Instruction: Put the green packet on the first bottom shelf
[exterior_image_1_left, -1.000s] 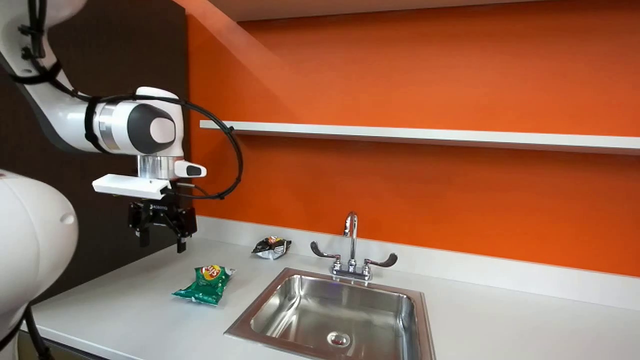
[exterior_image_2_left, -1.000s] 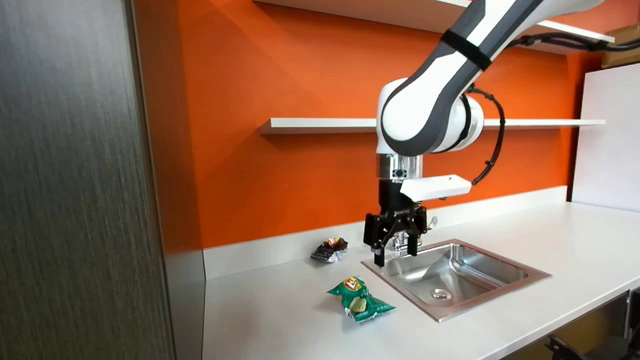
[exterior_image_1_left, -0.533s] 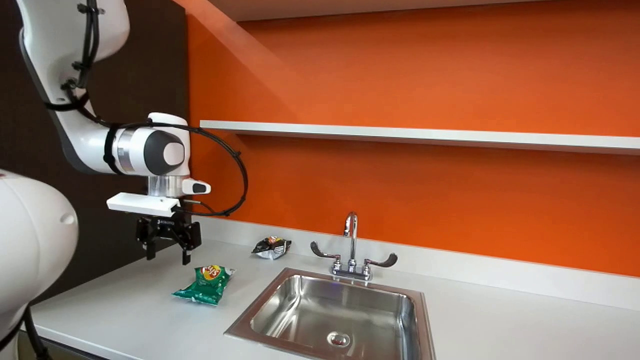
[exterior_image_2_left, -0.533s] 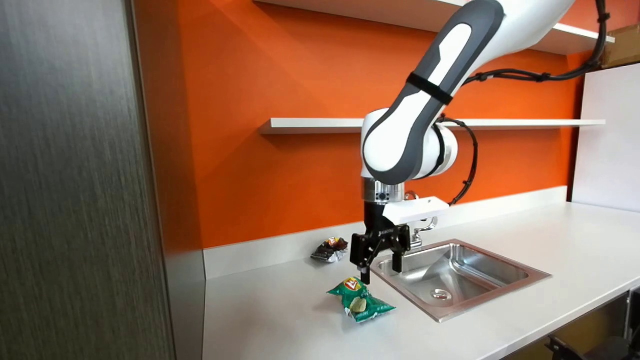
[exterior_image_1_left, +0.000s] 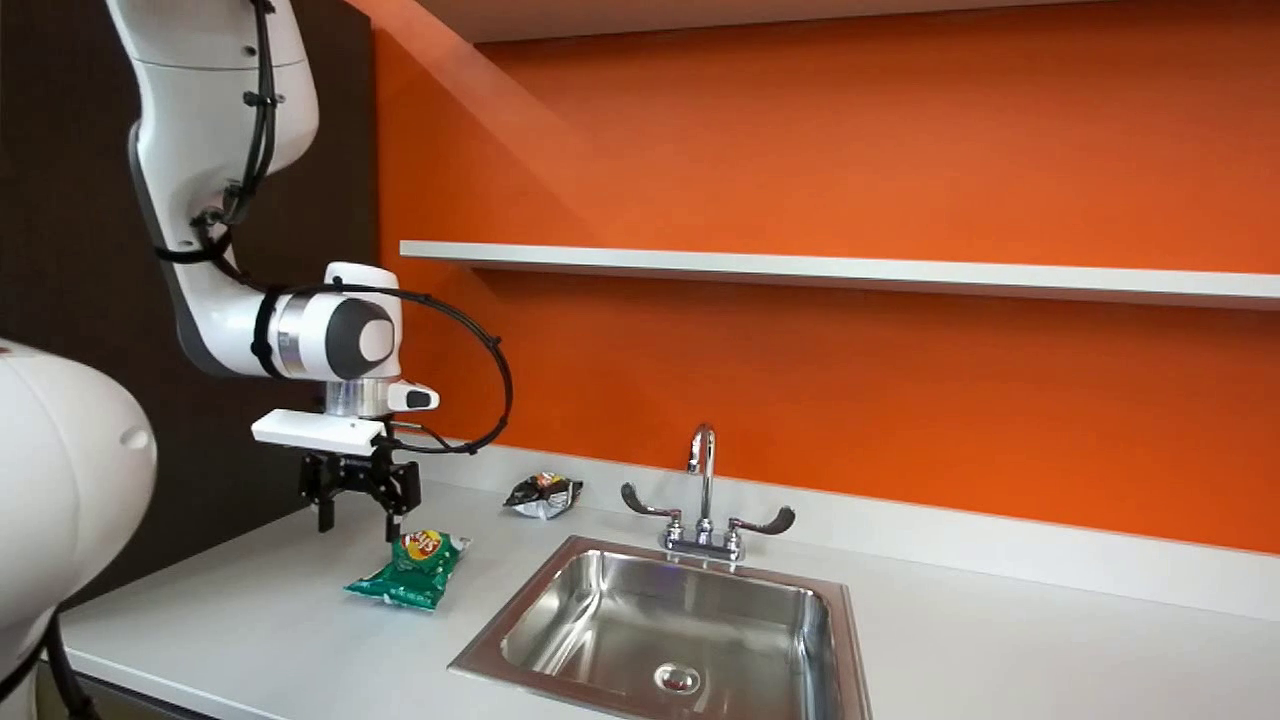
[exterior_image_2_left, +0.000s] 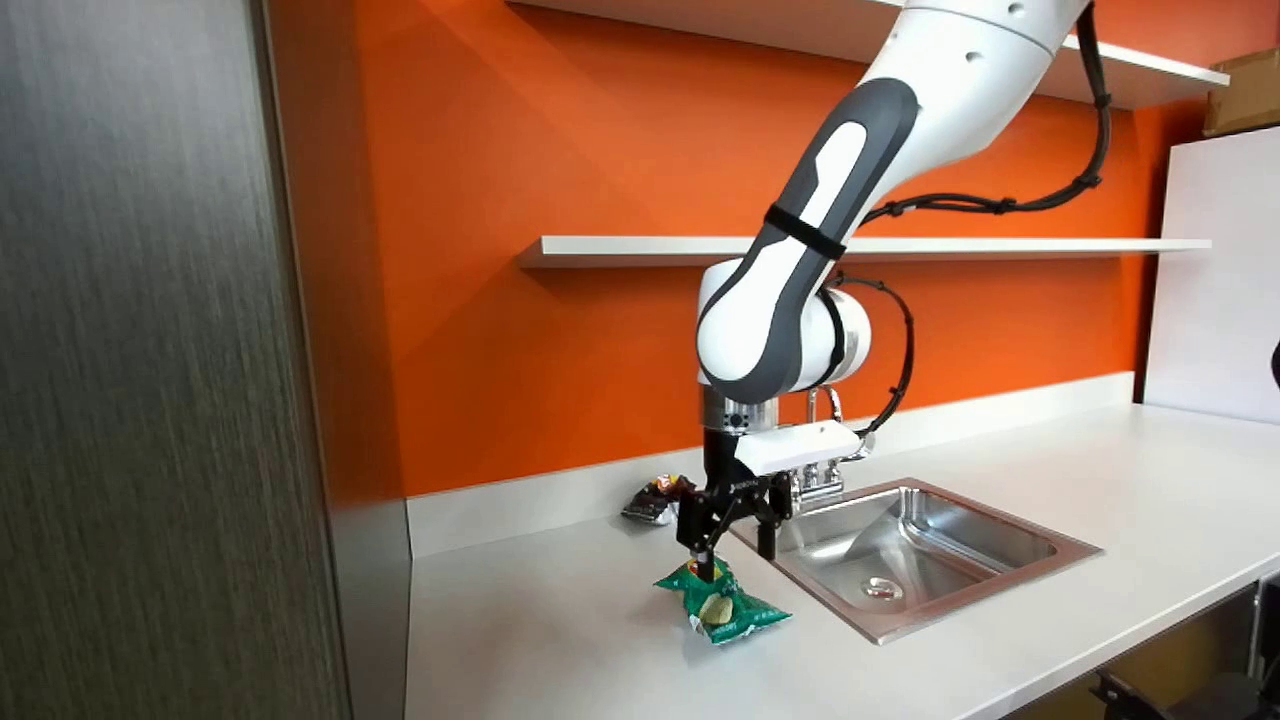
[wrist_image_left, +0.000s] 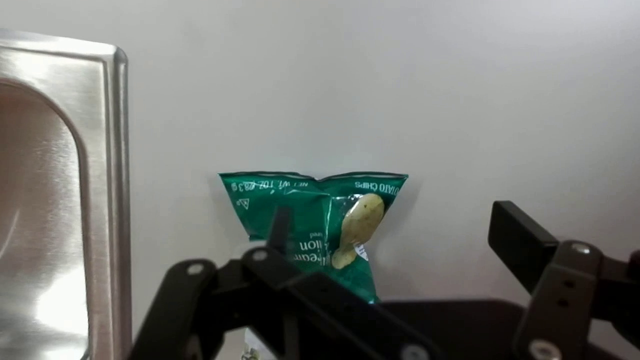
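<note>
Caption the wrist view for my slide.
Looking past the open gripper at the green packet, steel sink at frame left.

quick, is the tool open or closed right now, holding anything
Tool: open, holding nothing; the green packet lies on the counter.

In an exterior view the pale surface (exterior_image_1_left: 1000, 650) runs along the bottom of the frame — a sink (exterior_image_1_left: 528, 600) let into it at lower centre, the green packet (exterior_image_1_left: 408, 580) lying at lower left, the dark packet (exterior_image_1_left: 543, 496) farther back, left of centre.
</note>
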